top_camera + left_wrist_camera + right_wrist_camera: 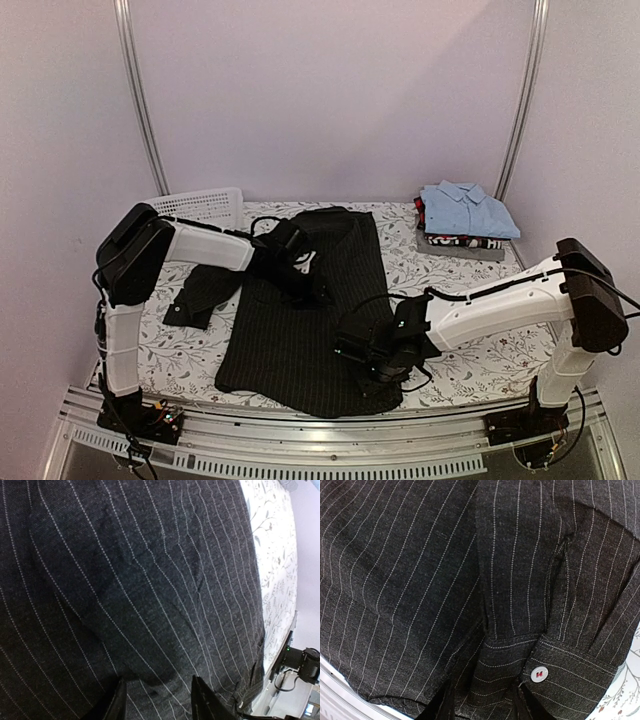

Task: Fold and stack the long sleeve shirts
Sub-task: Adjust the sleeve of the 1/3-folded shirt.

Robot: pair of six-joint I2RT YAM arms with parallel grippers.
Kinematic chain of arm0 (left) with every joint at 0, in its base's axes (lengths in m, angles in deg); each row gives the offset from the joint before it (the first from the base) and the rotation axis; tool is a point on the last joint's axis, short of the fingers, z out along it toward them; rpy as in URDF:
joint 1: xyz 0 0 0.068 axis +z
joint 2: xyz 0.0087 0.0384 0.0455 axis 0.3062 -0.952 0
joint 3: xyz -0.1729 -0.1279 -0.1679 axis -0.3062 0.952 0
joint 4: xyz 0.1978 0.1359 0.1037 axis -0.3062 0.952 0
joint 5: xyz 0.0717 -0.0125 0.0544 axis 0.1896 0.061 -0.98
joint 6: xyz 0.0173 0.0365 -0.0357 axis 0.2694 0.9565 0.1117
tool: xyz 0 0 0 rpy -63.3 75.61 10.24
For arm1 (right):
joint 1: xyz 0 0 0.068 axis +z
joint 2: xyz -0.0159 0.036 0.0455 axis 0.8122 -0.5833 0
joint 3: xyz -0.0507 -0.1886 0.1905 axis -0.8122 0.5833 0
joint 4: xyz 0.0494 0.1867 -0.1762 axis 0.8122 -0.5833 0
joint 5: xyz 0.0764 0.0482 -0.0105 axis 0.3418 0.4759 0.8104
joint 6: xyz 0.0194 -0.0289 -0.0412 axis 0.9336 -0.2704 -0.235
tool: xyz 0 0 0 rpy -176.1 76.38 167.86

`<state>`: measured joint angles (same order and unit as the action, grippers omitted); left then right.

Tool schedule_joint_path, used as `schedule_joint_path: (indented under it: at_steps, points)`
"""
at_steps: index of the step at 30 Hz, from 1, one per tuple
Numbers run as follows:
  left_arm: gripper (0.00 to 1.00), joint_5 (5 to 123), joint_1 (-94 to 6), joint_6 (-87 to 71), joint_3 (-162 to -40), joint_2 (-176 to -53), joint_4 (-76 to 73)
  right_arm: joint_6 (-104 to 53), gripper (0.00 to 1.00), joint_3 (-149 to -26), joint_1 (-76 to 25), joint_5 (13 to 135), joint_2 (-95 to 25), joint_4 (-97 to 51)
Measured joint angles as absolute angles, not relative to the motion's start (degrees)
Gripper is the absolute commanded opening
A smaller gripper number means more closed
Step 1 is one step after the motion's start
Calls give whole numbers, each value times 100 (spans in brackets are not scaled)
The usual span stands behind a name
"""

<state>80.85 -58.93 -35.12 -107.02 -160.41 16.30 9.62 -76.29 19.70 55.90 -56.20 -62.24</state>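
Floral-print table (480, 350), pale walls (330, 100). Mid-table lies black pinstriped shirt (300, 335), spread out; blue shirt (468, 208) folded on pile (458, 241), far right corner; basket (205, 207) far left. Wrist views only: left gripper (157, 692) half-spread on cloth, right gripper (482, 700) half-spread astride cuff (565, 667) by white button (539, 673); hold unclear for both.

One black shirt (300, 340), one blue shirt (468, 208), one basket (205, 207).

The spread shirt (300, 330) is lying down the middle of the table (480, 365), one sleeve (200, 292) trailing to its left. A basket (205, 207) is sitting behind that sleeve at the back left. At the back right, a folded shirt (468, 210) is resting on a pile of clothes (460, 243).
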Motion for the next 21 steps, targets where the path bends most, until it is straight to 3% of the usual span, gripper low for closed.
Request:
schedule_joint_path:
  at_steps: [6,11,17,21]
  points:
    - [42,8013,-5863,-3550,-10768,-16093,1614,1038,37,-7644,1979,5441,-5631,-6348]
    - [39,7973,-5834,-3556,-10873,-16172,1582,1117,42,-7677,1983,5384,-5631,-6381]
    - [26,7912,-5817,-3580,-10984,-16270,1564,1159,43,-7736,1988,5304,-5631,-6366]
    - [17,7873,-5812,-3567,-11047,-16338,1566,1172,37,-7762,1988,5293,-5655,-6377]
